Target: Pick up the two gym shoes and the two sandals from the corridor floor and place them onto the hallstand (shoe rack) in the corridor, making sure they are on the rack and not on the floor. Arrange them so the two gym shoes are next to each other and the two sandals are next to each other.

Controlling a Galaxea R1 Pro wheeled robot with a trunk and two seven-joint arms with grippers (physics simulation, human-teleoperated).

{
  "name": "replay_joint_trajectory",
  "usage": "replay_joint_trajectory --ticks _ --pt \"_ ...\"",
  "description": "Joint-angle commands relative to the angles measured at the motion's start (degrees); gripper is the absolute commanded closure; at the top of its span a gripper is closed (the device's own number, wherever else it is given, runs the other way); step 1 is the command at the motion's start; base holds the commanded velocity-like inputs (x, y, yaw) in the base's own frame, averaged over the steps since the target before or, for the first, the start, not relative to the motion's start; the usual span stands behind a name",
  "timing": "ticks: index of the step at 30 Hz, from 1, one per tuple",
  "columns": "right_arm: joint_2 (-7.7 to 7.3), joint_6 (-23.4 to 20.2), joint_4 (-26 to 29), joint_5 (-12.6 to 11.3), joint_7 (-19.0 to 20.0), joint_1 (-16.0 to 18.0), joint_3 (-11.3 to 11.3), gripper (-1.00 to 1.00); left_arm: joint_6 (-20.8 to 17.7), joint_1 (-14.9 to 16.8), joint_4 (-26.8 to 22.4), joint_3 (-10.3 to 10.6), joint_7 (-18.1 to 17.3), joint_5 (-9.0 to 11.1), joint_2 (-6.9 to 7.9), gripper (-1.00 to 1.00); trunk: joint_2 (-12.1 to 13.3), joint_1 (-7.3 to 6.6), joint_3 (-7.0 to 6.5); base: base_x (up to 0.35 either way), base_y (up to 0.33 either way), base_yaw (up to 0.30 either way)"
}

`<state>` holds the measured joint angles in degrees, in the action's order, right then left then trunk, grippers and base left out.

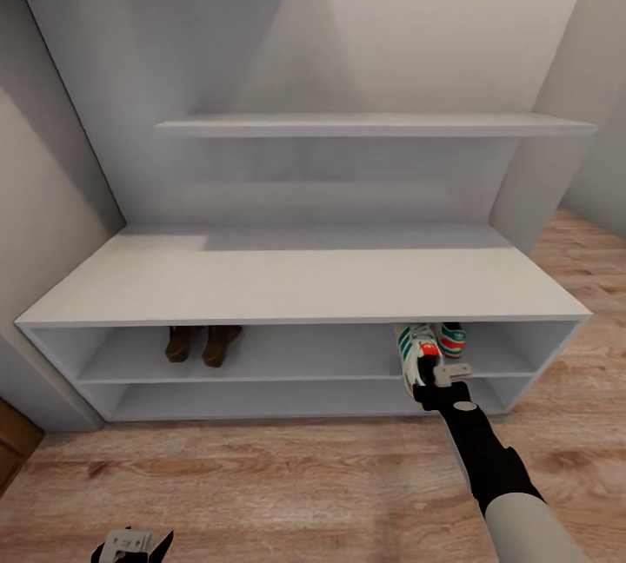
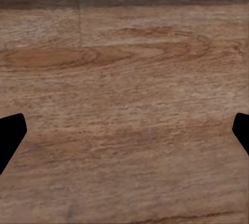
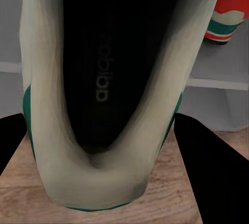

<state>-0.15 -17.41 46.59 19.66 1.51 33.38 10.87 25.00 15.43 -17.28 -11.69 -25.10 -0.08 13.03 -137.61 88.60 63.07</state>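
Looking down from the head camera, the grey shoe rack [image 1: 304, 285] filled the middle of the frame, with its wide bench top over two low open shelves. The two brown sandals [image 1: 203, 343] stood side by side on the upper low shelf, left of the middle. On the same shelf, toward the right, one gym shoe [image 1: 451, 339] sat inside. Just beside it on the left was the other gym shoe [image 1: 414, 352], tipped up at the shelf's front edge. The right claw [image 1: 432, 369] reached up from the lower right of the frame and held that shoe by its heel end.

The right wrist camera showed more of this. That shoe [image 3: 104, 79] was very close there, and its dark inside and pale rim could be seen. The claw's two black fingers [image 3: 212, 172] were at the lower corners, one on each side of the heel, pressed against it. The red and green heel of the shoe on the shelf [image 3: 228, 11] showed in the upper right corner.

The left claw [image 1: 132, 544] was low at the bottom left of the head picture, over the wood floor [image 1: 261, 485]. Its wrist camera showed bare floor planks [image 2: 124, 105] with the black fingertips [image 2: 10, 133] spread far apart at both edges, holding nothing.
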Motion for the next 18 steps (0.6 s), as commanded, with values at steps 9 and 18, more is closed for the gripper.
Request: replay_joint_trajectory --ticks 9,18 --pt "-0.02 -0.3 0.0 0.4 0.2 0.0 0.1 1.00 0.0 0.0 0.0 -0.3 -0.6 0.0 -0.01 -1.00 0.0 0.00 0.05 0.017 -0.007 0.000" --pt "-0.03 -0.4 0.1 0.4 0.2 0.0 0.2 1.00 0.0 0.0 0.0 -0.2 -0.7 0.0 0.03 -1.00 -2.8 1.54 1.80 0.000 0.000 0.000"
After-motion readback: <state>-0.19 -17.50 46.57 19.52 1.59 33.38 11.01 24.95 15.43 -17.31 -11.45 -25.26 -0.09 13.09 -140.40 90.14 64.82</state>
